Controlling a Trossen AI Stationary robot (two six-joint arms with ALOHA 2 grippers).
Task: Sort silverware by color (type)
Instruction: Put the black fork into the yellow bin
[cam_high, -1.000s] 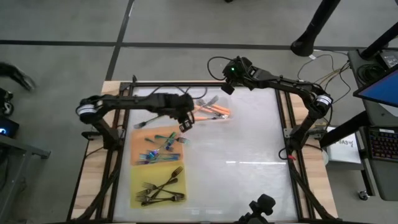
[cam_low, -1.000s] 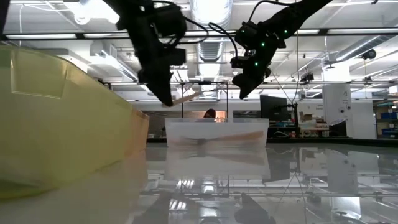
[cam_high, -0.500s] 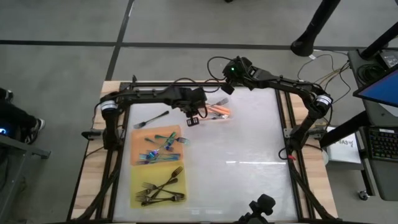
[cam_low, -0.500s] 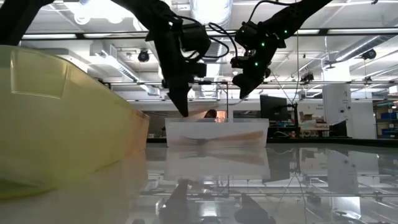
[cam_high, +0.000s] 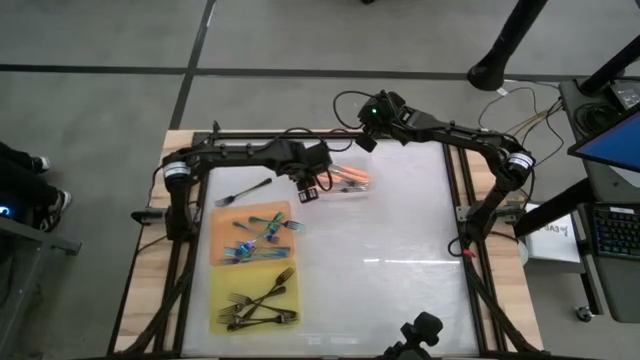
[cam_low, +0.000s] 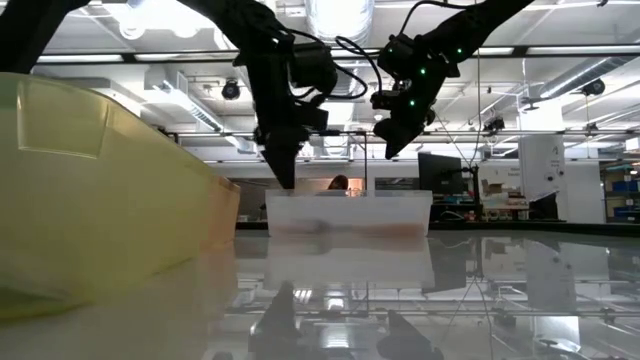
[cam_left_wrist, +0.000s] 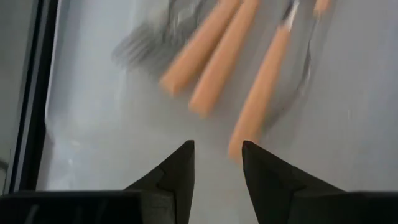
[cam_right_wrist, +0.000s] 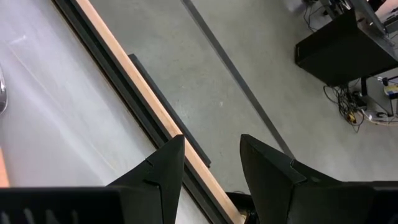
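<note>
Two dark fingers (cam_left_wrist: 177, 177) apart, nothing between them. Beyond, three orange fork handles (cam_left_wrist: 217, 81) lying side by side, slanted, with blurred silvery tines (cam_left_wrist: 146, 46) next to them. All on a pale surface; dark rail (cam_left_wrist: 34, 93) along one edge.

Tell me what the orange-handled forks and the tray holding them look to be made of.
Orange-handled forks: matte, opaque orange handles, probably plastic; pale grey tines with a slight sheen, possibly metal or silvered plastic, too blurred to tell which.
Tray: see-through, slightly frosted walls with the orange showing through them, likely clear plastic.
</note>
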